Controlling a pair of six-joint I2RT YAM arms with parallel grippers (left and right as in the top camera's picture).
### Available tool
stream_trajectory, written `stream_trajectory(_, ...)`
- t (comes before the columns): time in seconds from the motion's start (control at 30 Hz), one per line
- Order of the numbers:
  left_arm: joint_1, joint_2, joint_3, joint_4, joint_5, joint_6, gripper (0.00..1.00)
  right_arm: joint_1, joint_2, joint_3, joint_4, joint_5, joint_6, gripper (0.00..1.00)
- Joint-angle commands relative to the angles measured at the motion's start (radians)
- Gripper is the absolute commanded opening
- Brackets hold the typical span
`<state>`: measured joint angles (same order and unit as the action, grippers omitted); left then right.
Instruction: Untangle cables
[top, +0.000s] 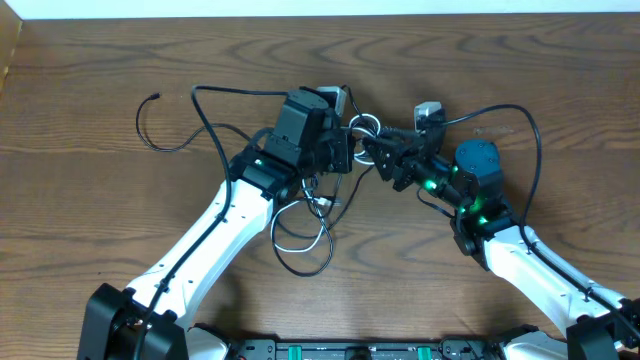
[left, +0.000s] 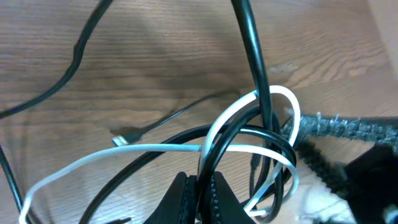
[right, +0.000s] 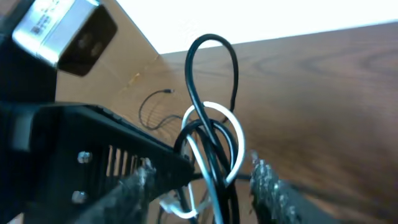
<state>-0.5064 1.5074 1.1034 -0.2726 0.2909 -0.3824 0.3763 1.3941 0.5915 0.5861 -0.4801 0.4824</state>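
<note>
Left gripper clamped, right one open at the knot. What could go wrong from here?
1. Left gripper is shut on a black cable that loops through the white cable; pulling may cinch them tighter.
2. Right gripper stands open around the same cables, so closing could catch several at once.
3. Both grippers sit very close together and might collide.

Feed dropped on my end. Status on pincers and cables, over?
Left pincer shut on cables. Right pincer open beside them. Black and white loops knotted together. No obstruction seen.
</note>
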Motion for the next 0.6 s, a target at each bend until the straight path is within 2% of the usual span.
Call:
stream_trajectory(0.0,-0.001,0.01,0.002,-0.018,-0.044,0.076,0.08,0.0,0.001,-0.003,-0.023,0.039,-0.009,0.69)
stream_trajectory(0.2,-0.001,0.005,0.002,-0.001,0.021,0.075,0.08,0.0,0.001,-0.003,-0.08,0.099,-0.046,0.78)
stream_trajectory(0.37,-0.001,0.005,0.002,0.063,0.241,0.076,0.07,0.0,0.002,-0.003,-0.161,0.215,-0.058,0.8)
stream_trajectory(0.57,0.002,0.003,0.002,0.046,0.278,0.163,0.07,-0.002,0.002,-0.003,-0.377,0.539,-0.057,0.81)
